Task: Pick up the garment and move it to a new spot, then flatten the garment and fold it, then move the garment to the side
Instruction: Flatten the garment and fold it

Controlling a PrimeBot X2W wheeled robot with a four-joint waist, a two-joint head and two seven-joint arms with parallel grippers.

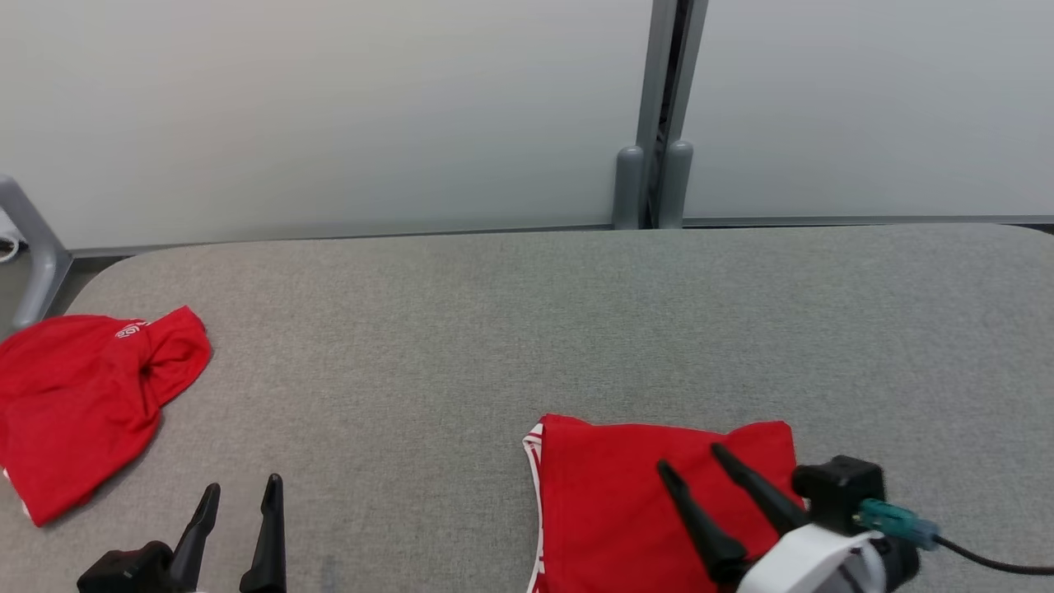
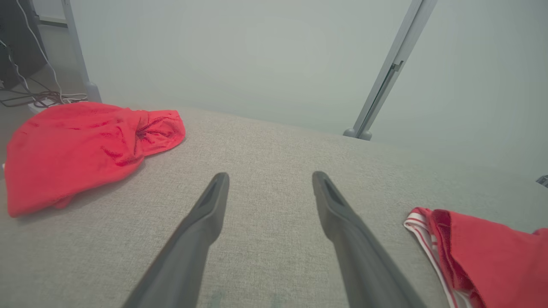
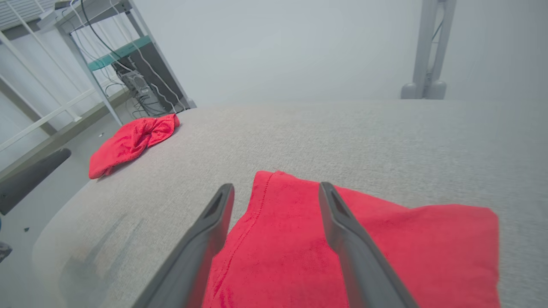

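On the grey fabric-covered worktop [image 1: 494,329] the folded red cloth garment [image 1: 601,502], with a white striped trim along its left edge, lies flat near the front edge, to the right of the middle. The right pincer [image 1: 690,457] is over this garment, its two long dark fingers spread apart with nothing between them. They point up and to the left in the head view and seem to be just above the cloth, but I cannot tell surely if the tips touch it. The left pincer [image 1: 244,483] is at the lower left, its fingers also apart and empty, over bare worktop. Well apart, at the far left edge of the worktop, a crumpled red cloth garment [image 1: 74,395] lies in a loose heap. Behind the worktop stand pale wall panels [image 1: 329,107] with a grey metal post [image 1: 659,115] between them
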